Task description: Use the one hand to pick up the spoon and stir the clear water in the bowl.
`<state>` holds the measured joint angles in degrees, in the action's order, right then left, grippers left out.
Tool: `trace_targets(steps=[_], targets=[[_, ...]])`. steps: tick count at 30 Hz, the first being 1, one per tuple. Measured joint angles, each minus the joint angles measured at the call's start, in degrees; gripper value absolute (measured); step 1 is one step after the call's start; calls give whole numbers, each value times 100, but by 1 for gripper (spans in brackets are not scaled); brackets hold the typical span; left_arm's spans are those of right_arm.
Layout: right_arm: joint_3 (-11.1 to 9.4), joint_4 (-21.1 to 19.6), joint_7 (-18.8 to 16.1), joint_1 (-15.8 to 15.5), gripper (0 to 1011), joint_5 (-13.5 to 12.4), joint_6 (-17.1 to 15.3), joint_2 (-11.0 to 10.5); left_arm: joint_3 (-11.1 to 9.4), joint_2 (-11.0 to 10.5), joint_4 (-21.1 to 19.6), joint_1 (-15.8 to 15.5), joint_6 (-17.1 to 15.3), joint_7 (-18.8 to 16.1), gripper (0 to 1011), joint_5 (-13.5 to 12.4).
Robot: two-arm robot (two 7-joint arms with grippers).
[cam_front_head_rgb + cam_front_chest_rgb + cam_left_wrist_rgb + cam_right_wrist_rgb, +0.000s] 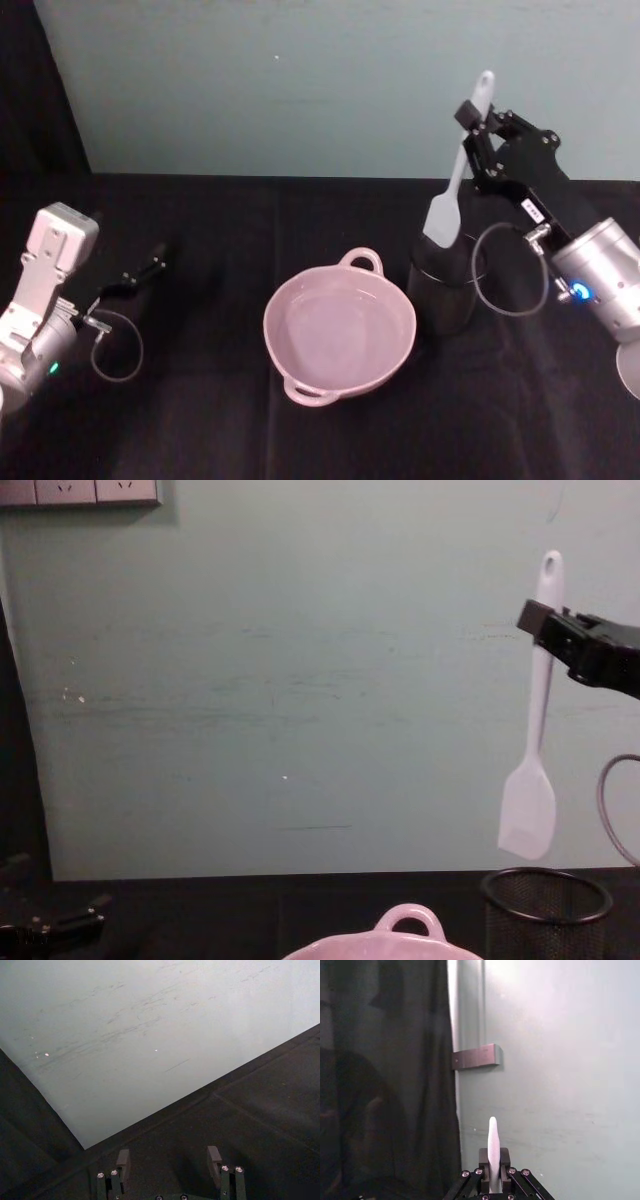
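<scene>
My right gripper [474, 128] is raised above the back right of the table, shut on the handle of the white spoon [443, 216]. The spoon hangs upright with its flat head down, just over the black wire-mesh cup [447, 287]. In the chest view the spoon [529, 798] dangles above the cup [546, 902] from the gripper [545, 626]. In the right wrist view the handle [493, 1146] stands pinched between the fingers. The pink bowl [272, 318], holding clear water, sits mid-table to the left of the cup. My left gripper [150, 267] rests open at the far left, its fingers [122, 1159] spread.
A pale green wall runs behind the black-clothed table [200, 420]. A dark curtain [385, 1085] hangs beside the wall. Cable loops hang from both wrists. Wall sockets [80, 490] sit high on the left.
</scene>
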<state>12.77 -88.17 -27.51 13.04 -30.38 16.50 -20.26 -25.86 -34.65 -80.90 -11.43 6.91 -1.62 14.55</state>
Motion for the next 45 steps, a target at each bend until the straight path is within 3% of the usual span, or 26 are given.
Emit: trace_targets(steps=[9,20,45], targets=[[-178,395,38,-16,126,-127,32,142,0,0,0,0,0,0,1005,0],[-205,939,-97,39,126,-312,126,379,0,0,0,0,0,0,1005,0],[-448,1358,-225,-192,126,-849,203,682,0,0,0,0,0,0,1005,0]])
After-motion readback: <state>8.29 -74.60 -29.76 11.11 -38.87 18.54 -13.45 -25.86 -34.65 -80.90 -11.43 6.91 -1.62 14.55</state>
